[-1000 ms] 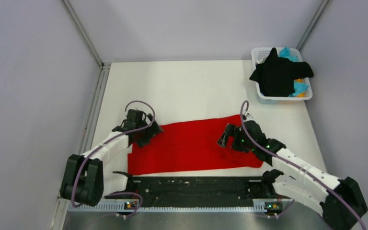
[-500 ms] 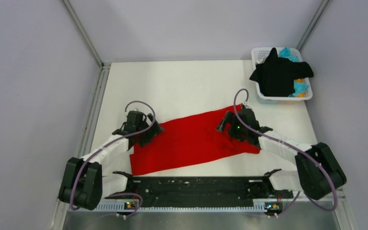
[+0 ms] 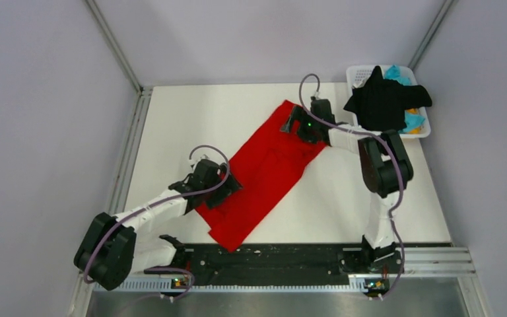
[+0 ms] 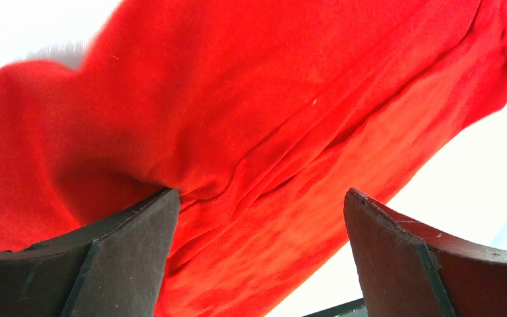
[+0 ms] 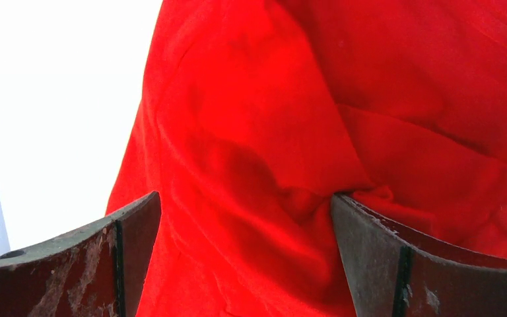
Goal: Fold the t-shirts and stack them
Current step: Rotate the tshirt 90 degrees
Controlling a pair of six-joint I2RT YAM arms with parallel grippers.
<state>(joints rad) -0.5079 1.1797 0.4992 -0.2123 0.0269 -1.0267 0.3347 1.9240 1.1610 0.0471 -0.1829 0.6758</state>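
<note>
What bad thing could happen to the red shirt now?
1. Both jaws are open and seem only to press on the red shirt, so it could slip. The cloth bunches by a right finger.
2. The right arm reaches close to the black shirt hanging over the basket and might snag it.

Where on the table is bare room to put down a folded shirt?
Two bare patches: the far left corner of the table, between its left edge and the red t-shirt; and the near right part, between that shirt and the right arm. Crowded: the far right corner, with the basket and right gripper.
</note>
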